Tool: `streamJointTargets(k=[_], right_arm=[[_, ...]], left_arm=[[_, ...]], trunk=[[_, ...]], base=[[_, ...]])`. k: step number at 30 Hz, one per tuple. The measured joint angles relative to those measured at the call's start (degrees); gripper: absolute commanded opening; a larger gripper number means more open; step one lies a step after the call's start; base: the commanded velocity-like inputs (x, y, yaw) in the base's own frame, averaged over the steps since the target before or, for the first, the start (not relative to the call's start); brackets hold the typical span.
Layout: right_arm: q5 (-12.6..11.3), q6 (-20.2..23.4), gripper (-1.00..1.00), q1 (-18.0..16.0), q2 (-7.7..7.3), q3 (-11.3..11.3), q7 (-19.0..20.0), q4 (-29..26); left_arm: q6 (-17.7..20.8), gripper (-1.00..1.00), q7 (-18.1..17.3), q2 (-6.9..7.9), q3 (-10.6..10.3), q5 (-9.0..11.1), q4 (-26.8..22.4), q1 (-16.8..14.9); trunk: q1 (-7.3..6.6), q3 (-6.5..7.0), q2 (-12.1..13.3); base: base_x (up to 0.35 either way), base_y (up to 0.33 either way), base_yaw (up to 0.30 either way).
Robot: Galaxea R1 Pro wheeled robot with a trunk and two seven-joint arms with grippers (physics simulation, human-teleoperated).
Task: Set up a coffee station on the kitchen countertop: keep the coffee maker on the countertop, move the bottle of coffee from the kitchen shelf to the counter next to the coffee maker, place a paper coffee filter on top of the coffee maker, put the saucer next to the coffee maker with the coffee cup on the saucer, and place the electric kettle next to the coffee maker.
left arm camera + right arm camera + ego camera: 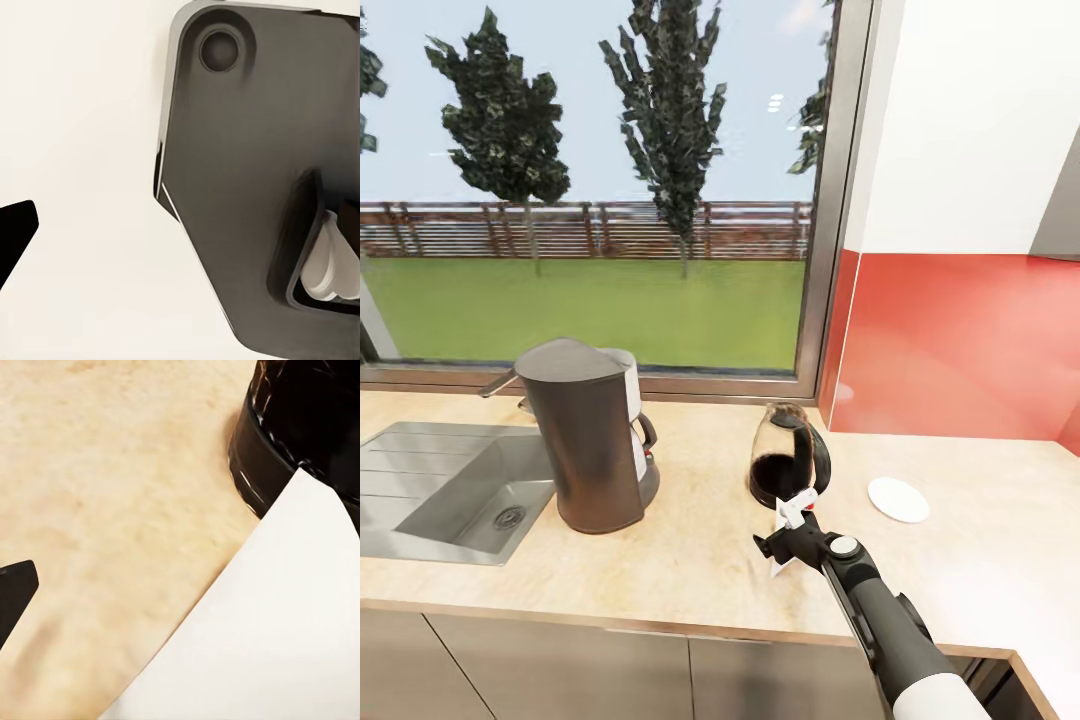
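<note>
The right gripper (792,540) hangs low over the table (690,560), its fingers open at a white paper coffee filter (784,566) — the sheet stands at six o'clock of the electric kettle (788,455), just beside its dark base. The coffee maker (592,435) stands at nine o'clock of the kettle, next to the sink (455,490). The saucer (898,499) lies at three o'clock — well apart from the coffee maker. Whether the left fingers are released or clenched I cannot tell.

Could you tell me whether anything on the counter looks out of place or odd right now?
Nothing is spilled or tipped. The coffee maker, kettle and saucer stand upright on the countertop. The one oddity: the saucer is bare, set apart beyond the kettle. The right gripper is open at a white sheet beside the kettle.
</note>
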Motion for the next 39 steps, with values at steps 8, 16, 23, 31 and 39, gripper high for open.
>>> streamJointTargets(k=[8,16,23,31,39], right_arm=[[0.00,0.00,1.00,0.00,0.00,0.01,0.00,0.00],[0.00,0.00,1.00,0.00,0.00,-0.03,0.03,0.49],[0.00,0.00,1.00,0.00,0.00,-0.04,0.03,0.79],[0.01,-0.01,1.00,0.00,0.01,0.04,0.03,0.87],[0.00,0.00,1.00,0.00,0.00,0.04,0.03,0.88]], left_arm=[[0.02,1.00,0.04,-0.22,0.01,-0.02,0.00,0.02],[0.03,1.00,0.07,-0.33,0.09,-0.03,0.00,0.01],[0.03,1.00,0.09,-0.35,0.12,-0.03,0.00,-0.02],[0.03,1.00,0.19,-0.35,0.16,0.04,0.01,0.01],[0.03,1.00,0.18,-0.35,0.16,0.06,0.00,0.00]], trunk=[[0.00,0.00,0.00],[0.00,0.00,0.00],[0.00,0.00,0.00],[0.01,0.00,0.00],[0.01,0.00,0.00]], base=[[0.000,-0.001,0.000],[0.000,-0.052,0.000],[0.000,-0.001,0.000],[-0.032,0.000,0.000],[-0.098,0.000,0.000]])
